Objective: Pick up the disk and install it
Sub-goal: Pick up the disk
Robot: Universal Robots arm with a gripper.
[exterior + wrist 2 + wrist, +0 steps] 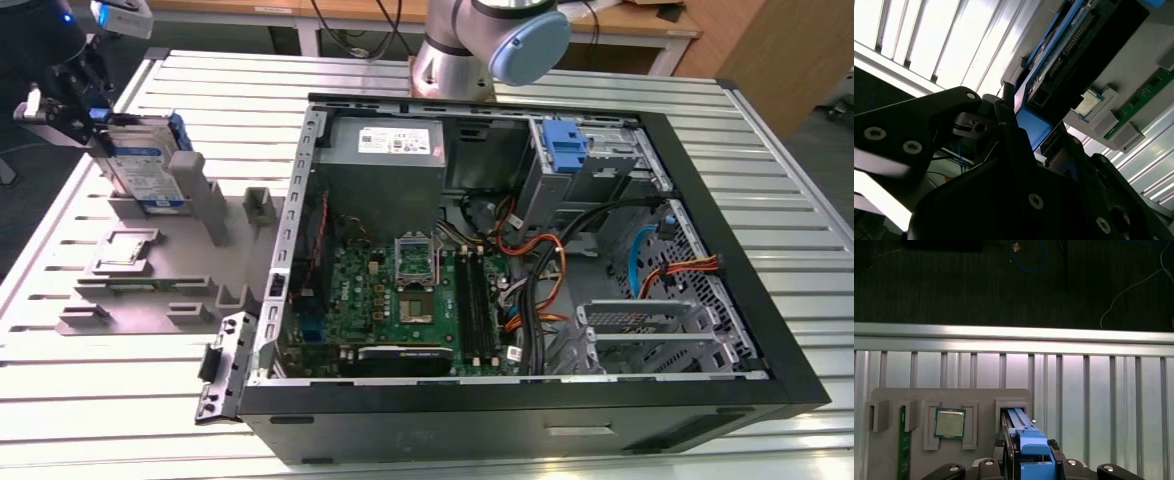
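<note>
First wrist view, claw [1030, 446] pinching upright disk [1023, 421], seated in grey holder [954, 395].

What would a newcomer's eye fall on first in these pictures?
The open computer case lying on the slatted table dominates the exterior view, its green board and wiring bared. At that view's left the blue-framed disk stands upright in a grey fixture, with the gripper closed on it. In the first wrist view a processor chip sits in the fixture beside the disk.
</note>
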